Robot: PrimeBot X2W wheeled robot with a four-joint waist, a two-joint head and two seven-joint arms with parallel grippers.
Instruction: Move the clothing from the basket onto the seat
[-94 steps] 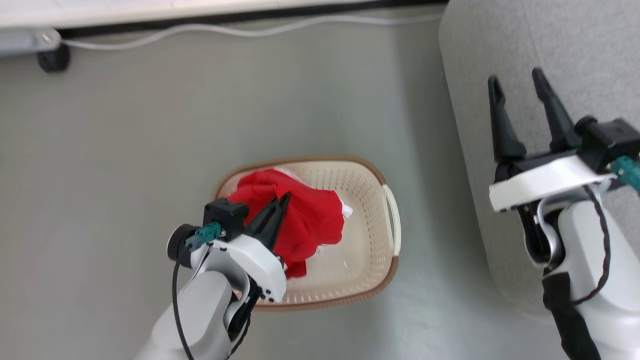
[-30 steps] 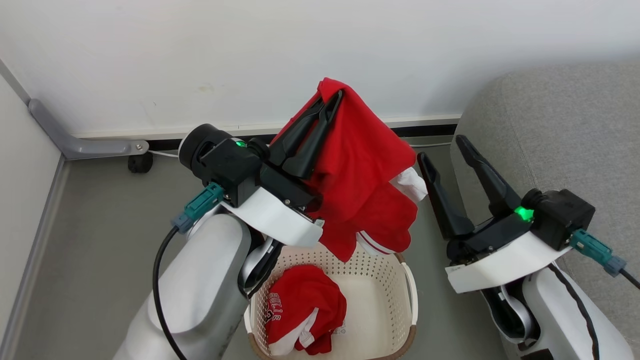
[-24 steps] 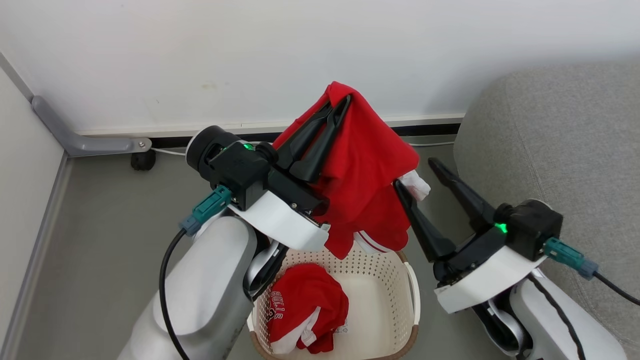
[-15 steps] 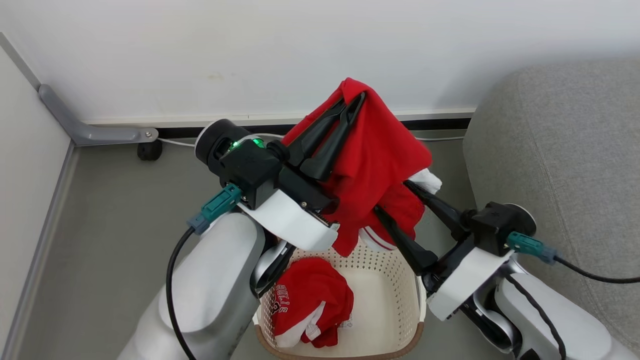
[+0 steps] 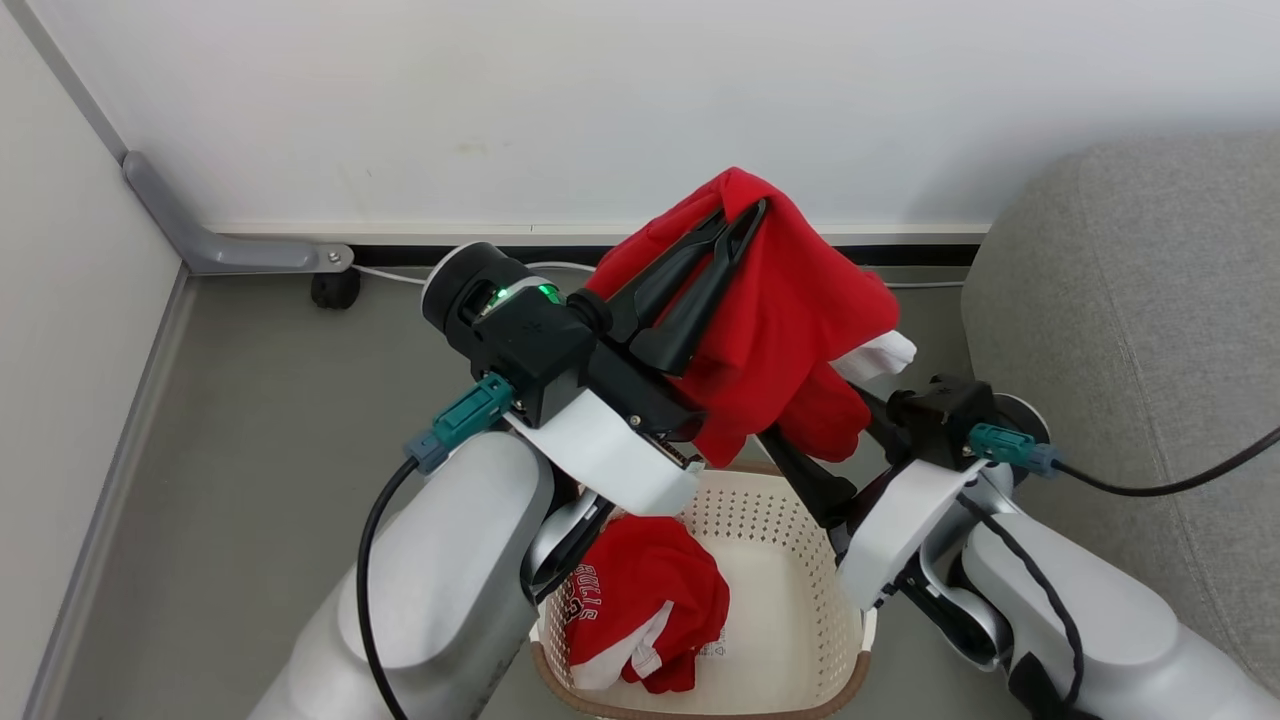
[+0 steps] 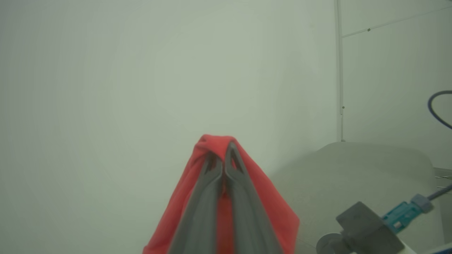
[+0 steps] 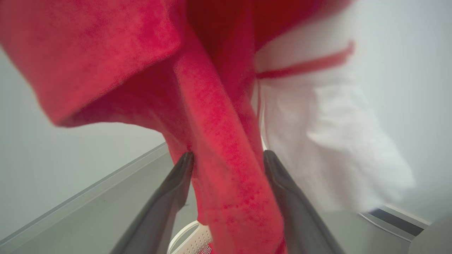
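Left gripper [image 5: 745, 215] clamps red garment [image 5: 800, 320] at top; cloth hangs lengthwise down between spread fingers of right gripper [image 7: 227, 157].

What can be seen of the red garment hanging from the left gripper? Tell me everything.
The lifted garment is bright red soft fabric with a white trimmed part at its right edge, bunched in draped folds. The left gripper is shut on its top fold, holding it in the air above the basket. A hanging fold passes between the fingers of the open right gripper; whether they touch it is unclear.
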